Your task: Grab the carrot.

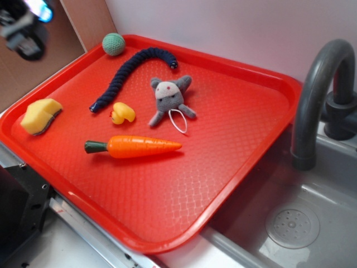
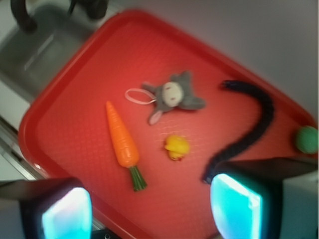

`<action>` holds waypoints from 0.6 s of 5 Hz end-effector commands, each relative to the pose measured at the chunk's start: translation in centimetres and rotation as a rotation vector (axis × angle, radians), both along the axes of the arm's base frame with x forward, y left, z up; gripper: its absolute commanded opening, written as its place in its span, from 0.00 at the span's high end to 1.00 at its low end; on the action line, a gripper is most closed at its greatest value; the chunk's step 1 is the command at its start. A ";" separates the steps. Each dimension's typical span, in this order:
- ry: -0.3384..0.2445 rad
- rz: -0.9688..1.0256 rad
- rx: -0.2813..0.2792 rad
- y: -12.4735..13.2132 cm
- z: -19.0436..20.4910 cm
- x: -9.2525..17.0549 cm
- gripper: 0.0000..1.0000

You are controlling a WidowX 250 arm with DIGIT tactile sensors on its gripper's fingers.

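The carrot (image 1: 134,147) lies flat and clear of neighbours at the red tray's (image 1: 234,184) lower centre, while the end effector (image 2: 149,209) hangs spread, empty, well above.

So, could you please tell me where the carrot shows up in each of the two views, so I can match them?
Exterior: the carrot lies in the lower-left middle of the red tray, stem pointing left, tip right.
Wrist: the carrot sits left of centre, tip up, stem down.
Shared landmark: the yellow duck, lying near the carrot and the grey plush mouse in both views.
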State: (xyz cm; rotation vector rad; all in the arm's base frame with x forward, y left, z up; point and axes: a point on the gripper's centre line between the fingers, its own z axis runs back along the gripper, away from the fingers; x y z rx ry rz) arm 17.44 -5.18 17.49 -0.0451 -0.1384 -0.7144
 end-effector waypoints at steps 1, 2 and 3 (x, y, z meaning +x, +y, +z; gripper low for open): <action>0.060 -0.083 0.019 -2.4 -3.5 1.2 0.00; 0.130 -0.104 0.060 -2.8 -6.7 1.7 0.00; 0.165 -0.138 0.056 -3.2 -9.0 1.4 0.00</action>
